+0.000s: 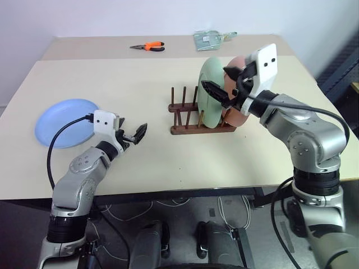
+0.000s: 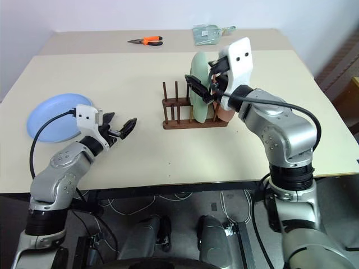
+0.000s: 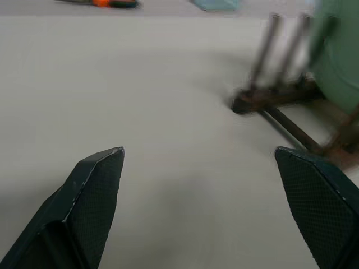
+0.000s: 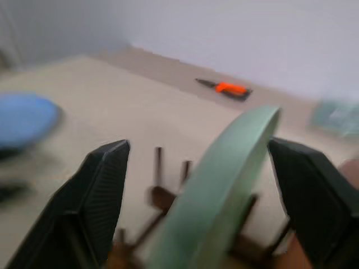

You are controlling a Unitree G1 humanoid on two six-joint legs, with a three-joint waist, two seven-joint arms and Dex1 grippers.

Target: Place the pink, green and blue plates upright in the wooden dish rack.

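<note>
Nearest the camera, the left gripper (image 1: 134, 134) hangs low over the bare front part of the table (image 1: 168, 162), its two black fingers spread wide with nothing between them. In the left wrist view those fingers (image 3: 92, 190) frame only tabletop, and the rack beyond them is blurred.

Across the table the wooden dish rack (image 1: 185, 115) stands near the middle, its thin upright pegs showing on the side toward the blue plate. The green plate (image 1: 210, 92) stands upright on edge in the rack. Behind it the pink plate (image 1: 238, 115) also sits in the rack, but most of it is hidden by the green plate and by the right arm, so how it leans is hard to make out.

The right gripper (image 1: 221, 84) is at the top of the green plate with its fingers apart. In the right wrist view the plate's rim (image 4: 235, 162) runs up between the two fingers (image 4: 98, 190); a gap shows on one side, while the far side is too blurred to tell whether it touches.

The blue plate (image 1: 64, 120) lies flat at the table's left edge, well apart from the rack. Orange-handled pliers (image 1: 148, 47) and a pale green packet (image 1: 212, 38) lie at the far side.
</note>
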